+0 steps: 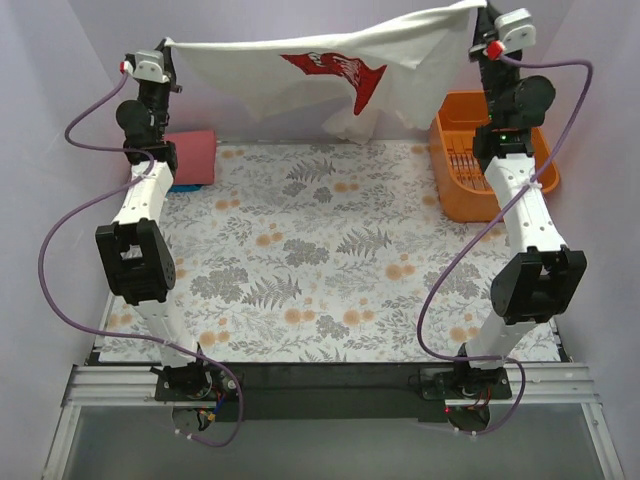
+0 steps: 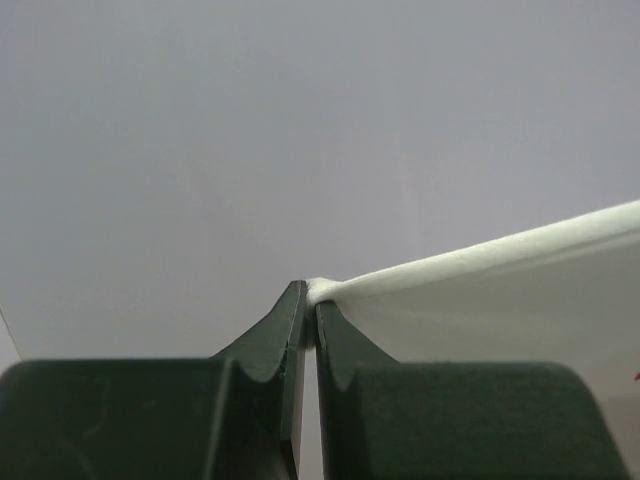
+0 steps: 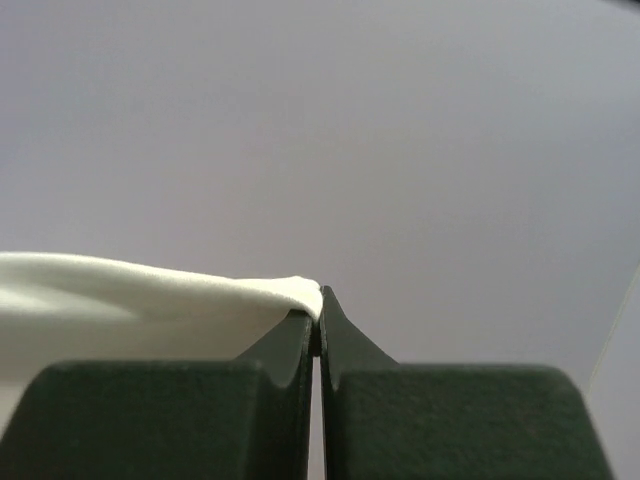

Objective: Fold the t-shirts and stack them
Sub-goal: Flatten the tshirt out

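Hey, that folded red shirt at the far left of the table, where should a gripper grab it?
Pinch the right edge of the folded salmon-red cloth shirt from above, approaching from the right. It lies flat with a blue cloth showing under its near edge, and the left arm stands in front of its left side, so that free edge looks easiest.

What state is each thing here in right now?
White shirt: held up in the air, spread wide.
Left end effector: shut on white shirt.
Right end effector: shut on white shirt.
Red shirt: folded, lying on blue shirt.
Blue shirt: mostly hidden beneath it.
Orange basket: upright, right side.
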